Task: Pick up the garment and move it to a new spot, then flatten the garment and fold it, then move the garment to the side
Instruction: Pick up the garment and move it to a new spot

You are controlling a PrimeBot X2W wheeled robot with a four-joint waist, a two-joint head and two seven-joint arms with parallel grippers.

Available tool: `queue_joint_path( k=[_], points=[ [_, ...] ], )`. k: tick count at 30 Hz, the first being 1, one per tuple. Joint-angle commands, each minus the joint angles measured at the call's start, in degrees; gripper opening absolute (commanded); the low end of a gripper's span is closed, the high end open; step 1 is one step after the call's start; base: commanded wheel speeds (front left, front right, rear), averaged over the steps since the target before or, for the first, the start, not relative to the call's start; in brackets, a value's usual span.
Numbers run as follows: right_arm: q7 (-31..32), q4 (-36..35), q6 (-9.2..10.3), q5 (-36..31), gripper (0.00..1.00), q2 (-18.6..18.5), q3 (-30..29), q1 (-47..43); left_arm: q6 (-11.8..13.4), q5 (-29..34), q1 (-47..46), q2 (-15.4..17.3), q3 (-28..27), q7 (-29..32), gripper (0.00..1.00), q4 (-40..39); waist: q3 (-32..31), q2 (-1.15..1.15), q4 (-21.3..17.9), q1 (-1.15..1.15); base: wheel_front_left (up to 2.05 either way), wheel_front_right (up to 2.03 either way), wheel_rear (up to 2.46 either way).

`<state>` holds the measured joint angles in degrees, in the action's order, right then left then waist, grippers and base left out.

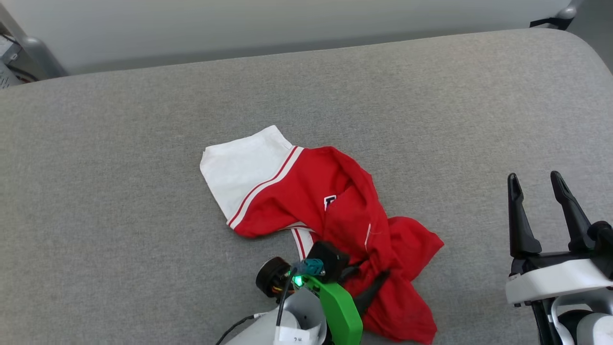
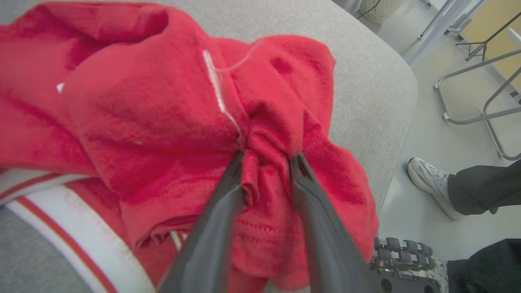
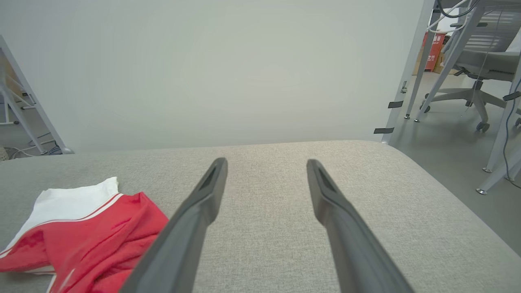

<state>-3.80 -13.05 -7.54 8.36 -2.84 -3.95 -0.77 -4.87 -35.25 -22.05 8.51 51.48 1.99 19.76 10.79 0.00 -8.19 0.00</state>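
The garment (image 1: 306, 201) lay crumpled, unfolded; left gripper (image 2: 268, 156), about half open, pinched its red fold; right gripper (image 1: 534, 177) gaped empty, apart from it.

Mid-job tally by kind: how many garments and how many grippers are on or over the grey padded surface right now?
Red-and-white garment: 1
Grippers: 2 (left gripper on the garment's red cloth; right gripper open, apart from it)
Total: 3

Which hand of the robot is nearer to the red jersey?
Left. The left hand grips a bunched fold of the jersey; the right hand is open and apart, off to its right.
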Motion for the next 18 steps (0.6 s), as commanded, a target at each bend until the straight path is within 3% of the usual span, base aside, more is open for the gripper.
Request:
queue_joint_path(
  k=[1,10,11,18],
  points=[
    [-0.4,0.4,0.05,-0.1,1.00,0.0,0.1,0.8,-0.2,0.8,0.0,-0.2,-0.2,-1.7,1.00,-0.3,-0.1,0.00,1.4,0.00,0.00,0.00,0.00],
    [0.3,1.6,0.05,-0.7,1.00,0.0,0.5,-0.2,3.3,3.4,0.0,1.4,-4.3,-12.8,1.00,-4.6,-5.2,0.00,4.7,0.00,0.00,0.00,0.00],
    [0.7,1.7,0.05,-0.7,1.00,0.0,0.3,-1.2,6.1,3.3,1.1,2.4,-7.4,-14.7,1.00,-6.1,-6.7,0.00,5.5,0.00,0.00,0.00,0.00],
    [1.8,1.3,0.05,-0.5,1.00,0.0,0.3,-2.6,11.6,2.8,4.2,5.8,-15.7,-16.6,1.00,-9.6,-8.3,0.00,6.5,0.00,0.00,0.00,0.00]
  ],
)
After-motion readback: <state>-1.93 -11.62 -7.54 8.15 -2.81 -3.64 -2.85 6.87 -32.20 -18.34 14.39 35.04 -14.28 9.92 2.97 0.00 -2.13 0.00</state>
